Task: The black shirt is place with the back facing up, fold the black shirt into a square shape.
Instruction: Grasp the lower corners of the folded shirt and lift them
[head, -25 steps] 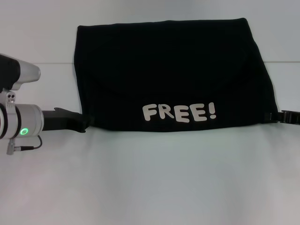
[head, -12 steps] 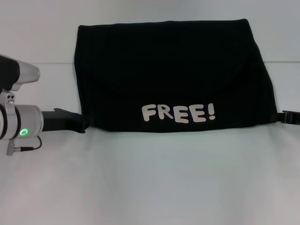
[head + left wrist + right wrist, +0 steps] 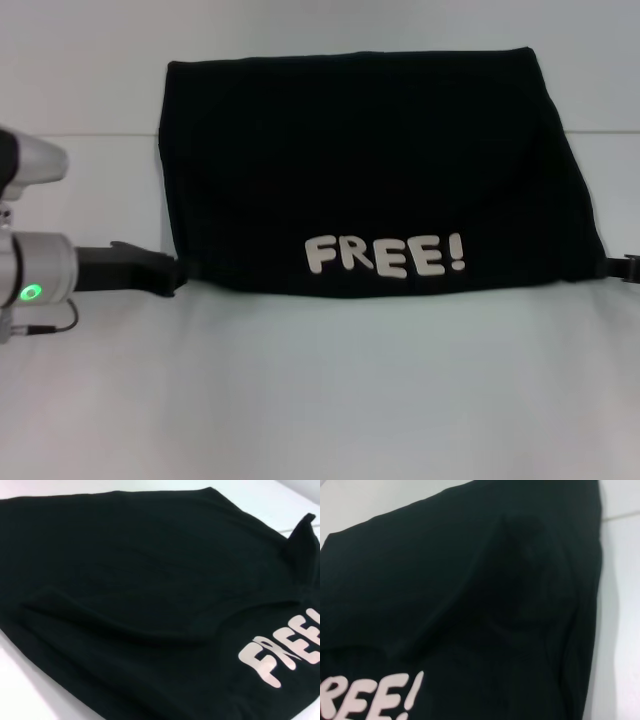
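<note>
Lying folded into a wide rectangle at the far middle of the white table (image 3: 320, 400), the black shirt (image 3: 370, 170) shows its cream "FREE!" print (image 3: 385, 256) along the near edge. The left gripper (image 3: 172, 274) meets its near-left corner and the right gripper (image 3: 628, 268) its near-right corner; both are clenched.

Left arm (image 3: 30, 280): silver-grey cylindrical wrist housing with a lit green ring indicator, a thin black cable looping beneath it, and a pale rounded link above. Left gripper (image 3: 165, 273): flat matte black body. Right gripper (image 3: 628, 268): only a black tip visible.
</note>
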